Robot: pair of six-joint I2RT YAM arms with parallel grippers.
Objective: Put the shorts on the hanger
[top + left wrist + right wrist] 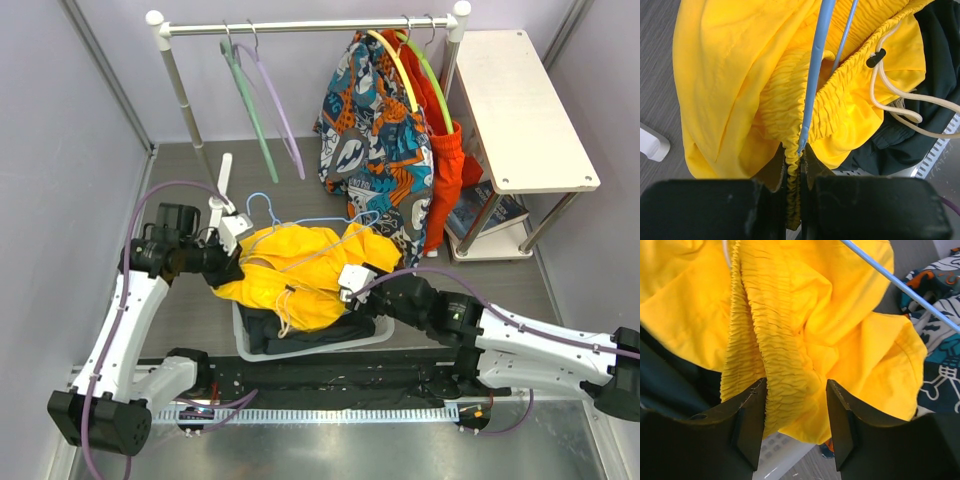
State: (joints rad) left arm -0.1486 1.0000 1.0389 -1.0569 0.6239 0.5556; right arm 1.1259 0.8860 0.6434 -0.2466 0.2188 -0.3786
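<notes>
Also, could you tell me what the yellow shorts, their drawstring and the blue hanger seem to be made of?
The shorts look like thin woven fabric, matte, creasing softly, with a shirred elastic waistband. The drawstring looks like smooth off-white cord with a black toggle. The hanger seems slim glossy plastic or coated wire; I cannot tell which.

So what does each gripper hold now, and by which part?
Left gripper: the shorts, pinched at the elastic waistband. Right gripper: its fingers straddle the waistband, but a firm hold cannot be told.
</notes>
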